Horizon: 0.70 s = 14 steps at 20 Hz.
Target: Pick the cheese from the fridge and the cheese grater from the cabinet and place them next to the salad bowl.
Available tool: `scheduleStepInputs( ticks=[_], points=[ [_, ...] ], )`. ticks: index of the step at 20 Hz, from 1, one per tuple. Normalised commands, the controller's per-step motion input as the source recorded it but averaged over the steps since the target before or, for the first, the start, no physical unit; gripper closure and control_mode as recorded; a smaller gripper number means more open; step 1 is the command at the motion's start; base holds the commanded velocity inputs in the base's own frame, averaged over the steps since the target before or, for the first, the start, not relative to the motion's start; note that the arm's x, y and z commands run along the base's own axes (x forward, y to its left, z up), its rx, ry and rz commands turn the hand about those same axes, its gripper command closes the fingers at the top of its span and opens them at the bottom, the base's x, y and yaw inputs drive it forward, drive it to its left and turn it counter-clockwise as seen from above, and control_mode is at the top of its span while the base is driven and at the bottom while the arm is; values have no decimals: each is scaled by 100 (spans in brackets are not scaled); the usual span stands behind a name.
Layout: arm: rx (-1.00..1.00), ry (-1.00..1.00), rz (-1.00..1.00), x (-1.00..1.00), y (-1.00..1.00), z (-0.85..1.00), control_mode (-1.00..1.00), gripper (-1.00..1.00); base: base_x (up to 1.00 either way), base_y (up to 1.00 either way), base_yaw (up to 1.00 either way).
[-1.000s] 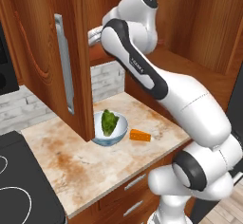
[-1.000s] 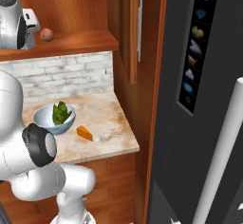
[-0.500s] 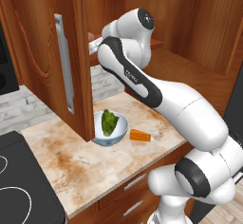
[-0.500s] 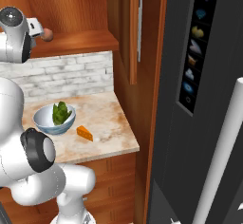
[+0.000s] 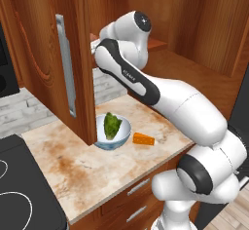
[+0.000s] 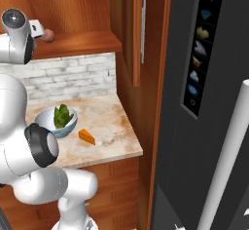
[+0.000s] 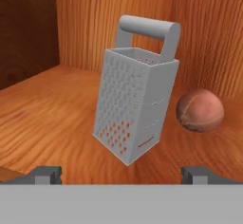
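The cheese grater (image 7: 135, 109), a grey metal box with a bar handle, stands upright on the cabinet shelf (image 7: 52, 109) straight ahead of my gripper (image 7: 122, 173). The gripper is open, its fingertips (image 7: 47, 173) spread wide, short of the grater and holding nothing. In the left base view my arm reaches into the cabinet behind its open door (image 5: 44, 53). The salad bowl (image 5: 113, 131) with lettuce sits on the counter, and the orange cheese (image 5: 143, 139) wedge lies just right of it. The right base view shows the bowl (image 6: 56, 122) and the cheese (image 6: 87, 136) too.
A brown round lump (image 7: 199, 110) rests right of the grater, close to it; it also sits on the shelf (image 6: 47, 35) beside my hand. The fridge (image 6: 204, 102) stands shut at the right with a pale bar handle (image 6: 228, 151). A black stovetop (image 5: 19, 195) borders the counter's left.
The arm has swung its hand further into the cabinet opening, toward the shelf. Bowl, cheese and cabinet door have not moved.
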Motion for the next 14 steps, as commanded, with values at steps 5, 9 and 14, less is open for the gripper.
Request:
scheduleStepInputs(
  ticks=[5,9,14],
  points=[
    [0,8,0,18,29,3,-100,-100,0,0,0],
    [0,12,0,22,9,18,-100,-100,0,0,0],
    [0,2,0,19,0,3,-100,-100,0,0,0]
  ],
)
